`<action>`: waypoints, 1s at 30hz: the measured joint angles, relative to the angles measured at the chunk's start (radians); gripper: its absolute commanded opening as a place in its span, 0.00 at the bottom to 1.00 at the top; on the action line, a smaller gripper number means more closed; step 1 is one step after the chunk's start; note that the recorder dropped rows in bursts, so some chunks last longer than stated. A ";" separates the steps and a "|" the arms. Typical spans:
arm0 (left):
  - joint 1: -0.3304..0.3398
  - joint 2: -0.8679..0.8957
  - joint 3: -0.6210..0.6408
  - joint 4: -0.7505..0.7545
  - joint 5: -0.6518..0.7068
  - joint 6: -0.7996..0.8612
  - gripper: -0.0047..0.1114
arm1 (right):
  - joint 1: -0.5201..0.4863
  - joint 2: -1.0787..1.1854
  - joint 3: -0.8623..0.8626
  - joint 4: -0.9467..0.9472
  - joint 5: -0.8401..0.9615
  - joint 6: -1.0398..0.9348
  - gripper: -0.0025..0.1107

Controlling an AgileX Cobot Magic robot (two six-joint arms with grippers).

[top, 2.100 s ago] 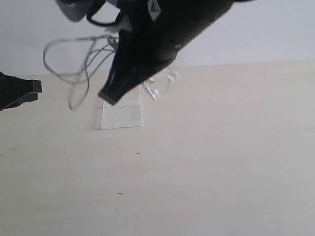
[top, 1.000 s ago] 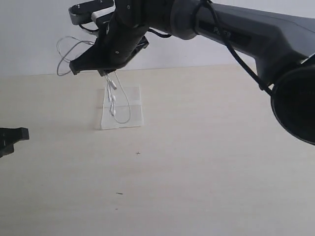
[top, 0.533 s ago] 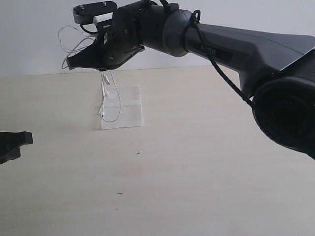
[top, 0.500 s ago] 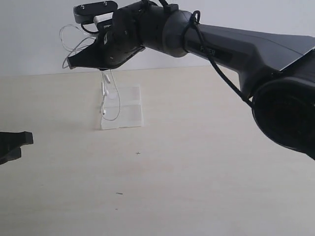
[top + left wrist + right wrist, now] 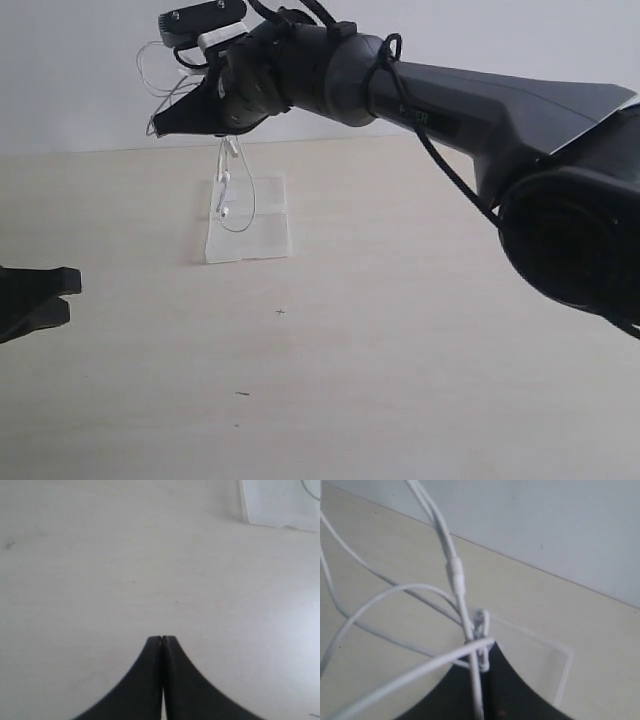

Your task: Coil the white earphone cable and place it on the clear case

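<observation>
White wire is the whole story here: the white earphone cable (image 5: 236, 190) hangs in loose loops from the right gripper (image 5: 163, 126), whose jaws are pinched tight on several strands at once, as the right wrist view shows (image 5: 482, 652). That gripper is held up in the air at the far left of the table (image 5: 420, 360), above the clear case (image 5: 266, 240). A long loop with small white pieces on it (earbuds or the remote, too small to tell) dangles in front of the case's far panel. Whether it touches the plastic I cannot tell.

The left gripper (image 5: 62, 296) sits low at the near left, well apart from the case, its jaws pressed together on nothing (image 5: 162, 640).

As I judge it, the gathering is roughly done, though the bundle looks loose rather than neatly coiled. What is left is to lower it onto the case and let go.

Pale lettering shows on the right arm's dark forearm, but it is too blurred to read. No label on the case can be made out.
</observation>
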 measured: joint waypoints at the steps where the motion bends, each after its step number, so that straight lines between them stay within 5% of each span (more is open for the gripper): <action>1: 0.000 0.000 0.000 0.000 -0.005 0.000 0.04 | 0.000 0.013 -0.018 0.000 0.010 0.000 0.02; 12: 0.000 0.000 0.021 0.000 -0.053 0.000 0.04 | 0.000 0.128 -0.238 -0.022 0.200 0.028 0.02; 30: 0.000 0.000 0.058 0.029 -0.148 0.000 0.04 | 0.000 0.217 -0.253 0.001 0.337 0.036 0.02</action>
